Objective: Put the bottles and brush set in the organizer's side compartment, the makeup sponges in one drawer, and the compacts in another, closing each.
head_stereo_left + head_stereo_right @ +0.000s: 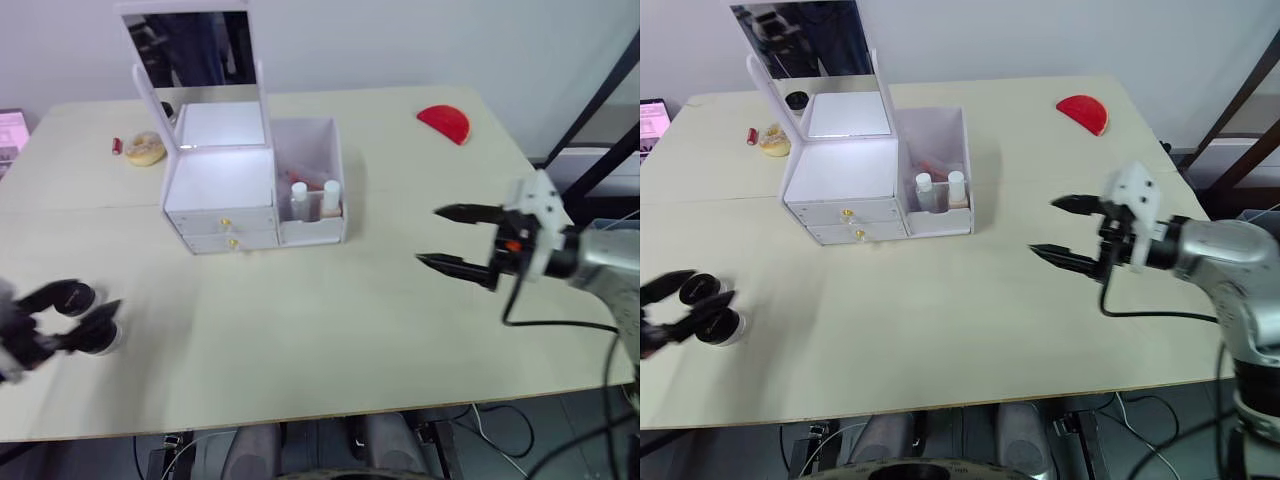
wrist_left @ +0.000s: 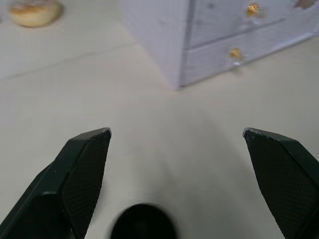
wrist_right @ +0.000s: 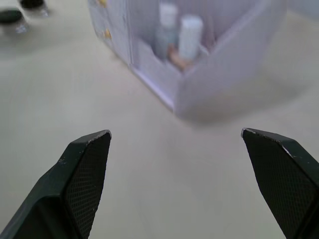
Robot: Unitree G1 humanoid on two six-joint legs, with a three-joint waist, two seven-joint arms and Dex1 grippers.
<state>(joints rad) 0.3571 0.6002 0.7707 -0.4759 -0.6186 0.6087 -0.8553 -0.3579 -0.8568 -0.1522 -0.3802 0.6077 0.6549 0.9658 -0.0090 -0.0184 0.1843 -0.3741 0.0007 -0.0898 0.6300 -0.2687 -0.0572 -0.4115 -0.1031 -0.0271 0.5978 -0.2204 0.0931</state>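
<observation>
Standing white-capped bottles [image 1: 315,199] fill organizer [image 1: 220,190] side compartment

The table [image 1: 330,330] is pale beige and a seam runs across its top. A red half-round thing [image 1: 445,123] lies flat near the far right corner. At the far left edge there is a pink screen [image 1: 10,135]. Black cables [image 1: 560,325] hang at the right side.

I am standing in what is looking like a lab or test room: a plain pale wooden worktop [image 1: 330,330], a bare grey wall [image 1: 400,40], loose black cables [image 1: 500,425] trailing underneath.
</observation>
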